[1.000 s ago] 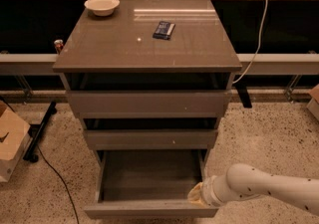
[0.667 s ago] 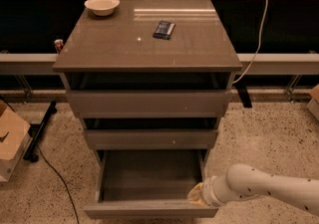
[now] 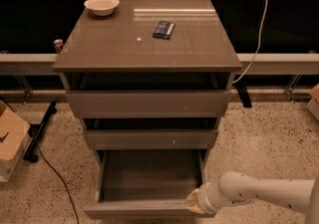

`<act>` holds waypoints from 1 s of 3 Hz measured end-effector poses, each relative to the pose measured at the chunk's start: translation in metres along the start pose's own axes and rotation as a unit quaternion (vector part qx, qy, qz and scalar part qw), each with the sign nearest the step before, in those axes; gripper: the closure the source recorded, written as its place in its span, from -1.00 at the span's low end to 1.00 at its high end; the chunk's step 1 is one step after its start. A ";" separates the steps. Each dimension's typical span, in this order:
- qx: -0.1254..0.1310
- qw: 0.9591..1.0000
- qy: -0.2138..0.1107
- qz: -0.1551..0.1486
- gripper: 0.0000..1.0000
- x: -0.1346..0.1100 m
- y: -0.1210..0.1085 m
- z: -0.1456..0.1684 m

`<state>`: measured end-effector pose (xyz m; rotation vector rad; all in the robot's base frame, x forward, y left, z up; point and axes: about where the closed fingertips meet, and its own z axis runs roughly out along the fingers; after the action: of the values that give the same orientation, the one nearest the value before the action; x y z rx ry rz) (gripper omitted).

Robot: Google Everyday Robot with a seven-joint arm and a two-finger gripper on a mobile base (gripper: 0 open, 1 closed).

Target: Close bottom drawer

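Comparing w/ a sec ago: the arm has moved. The gripper sits a bit lower, nearest the camera, pressed against or just beside the right end (as seen) of the bottom drawer front panel, w/ the white arm coming in from the lower right. Gripper open or shut: can't tell. The drawer is pulled out as far as before, its box open to view and nothing visible inside, so the closing push hasn't started to bite; task approx at the beginning.

Behind it, the middle drawer and top drawer both stand slightly out.

Farther back on the cabinet top: a dark flat packet toward the back edge, right of centre, and a pale bowl at the back-left corner. Neither has moved.
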<state>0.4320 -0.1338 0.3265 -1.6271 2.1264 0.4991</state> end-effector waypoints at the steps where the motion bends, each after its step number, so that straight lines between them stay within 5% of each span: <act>1: -0.010 1.000 0.000 0.024 1.00 0.025 0.006 0.032; 3: -0.033 0.996 -0.018 0.078 1.00 0.067 0.008 0.092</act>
<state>0.4184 -0.1389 0.2132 -1.4798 2.2432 0.6490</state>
